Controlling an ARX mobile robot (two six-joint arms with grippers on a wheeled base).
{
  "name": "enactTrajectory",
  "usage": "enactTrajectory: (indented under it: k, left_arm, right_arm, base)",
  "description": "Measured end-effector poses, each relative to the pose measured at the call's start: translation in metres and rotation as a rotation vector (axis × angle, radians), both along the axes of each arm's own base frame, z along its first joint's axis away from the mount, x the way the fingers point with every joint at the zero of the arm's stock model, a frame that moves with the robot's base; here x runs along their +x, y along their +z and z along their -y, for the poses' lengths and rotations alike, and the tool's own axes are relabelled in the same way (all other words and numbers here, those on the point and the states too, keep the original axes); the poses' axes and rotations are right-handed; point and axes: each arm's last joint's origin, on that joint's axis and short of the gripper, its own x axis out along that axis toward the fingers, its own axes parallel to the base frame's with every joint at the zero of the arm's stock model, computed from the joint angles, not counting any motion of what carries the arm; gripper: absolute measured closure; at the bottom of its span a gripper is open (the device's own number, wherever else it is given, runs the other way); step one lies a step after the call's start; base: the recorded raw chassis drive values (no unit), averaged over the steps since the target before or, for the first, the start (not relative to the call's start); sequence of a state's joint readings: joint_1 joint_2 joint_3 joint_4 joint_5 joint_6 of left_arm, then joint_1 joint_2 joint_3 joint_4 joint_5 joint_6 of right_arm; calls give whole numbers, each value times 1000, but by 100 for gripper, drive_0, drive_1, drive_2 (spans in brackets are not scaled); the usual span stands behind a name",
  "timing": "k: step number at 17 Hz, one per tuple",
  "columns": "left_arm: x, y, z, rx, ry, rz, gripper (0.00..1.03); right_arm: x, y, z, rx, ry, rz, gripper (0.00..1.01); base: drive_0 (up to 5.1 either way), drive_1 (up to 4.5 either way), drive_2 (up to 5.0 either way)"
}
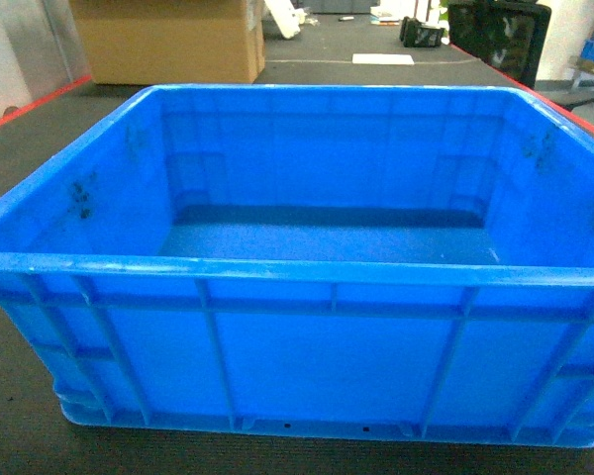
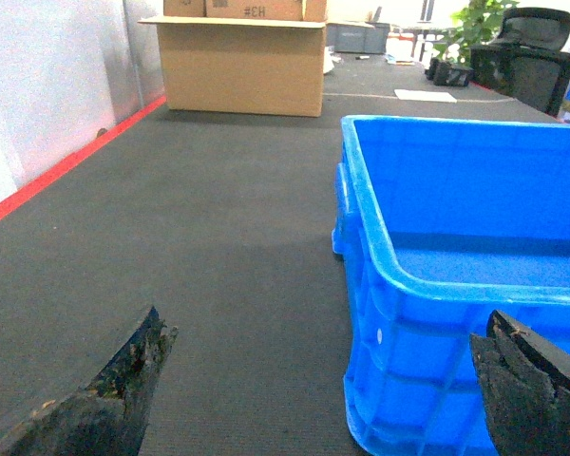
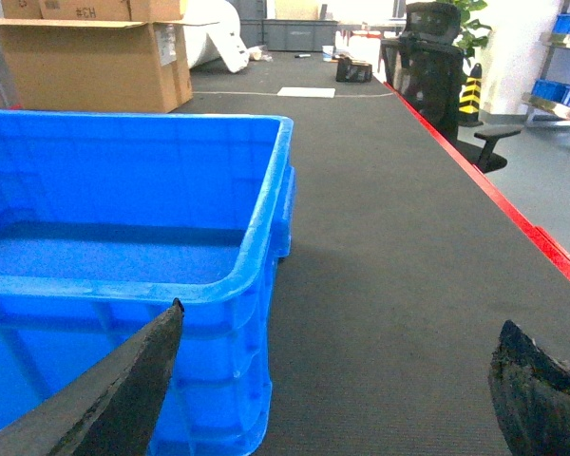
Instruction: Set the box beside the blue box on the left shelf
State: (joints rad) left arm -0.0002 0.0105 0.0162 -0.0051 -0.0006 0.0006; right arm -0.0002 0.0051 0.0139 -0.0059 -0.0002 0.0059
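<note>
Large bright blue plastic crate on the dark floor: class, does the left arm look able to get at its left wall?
Probably yes. The left gripper is open beside the large bright blue plastic crate, and nothing lies between them on the dark floor.

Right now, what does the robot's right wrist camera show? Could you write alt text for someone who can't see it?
An empty bright blue plastic box sits on dark grey floor, filling the left half of the view. The open right gripper shows as two worn black fingertips at the bottom corners, apart from the box. Behind are a cardboard carton and a black office chair.
</note>
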Motion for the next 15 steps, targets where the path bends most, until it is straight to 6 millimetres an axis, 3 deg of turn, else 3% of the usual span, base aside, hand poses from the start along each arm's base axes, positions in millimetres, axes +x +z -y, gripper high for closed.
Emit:
enactTrajectory:
  k: [15]
  left_arm:
    - [0, 0, 0, 0, 0, 0, 5]
  right_arm:
    - [0, 0, 0, 0, 0, 0, 3]
  base:
    - [0, 0, 0]
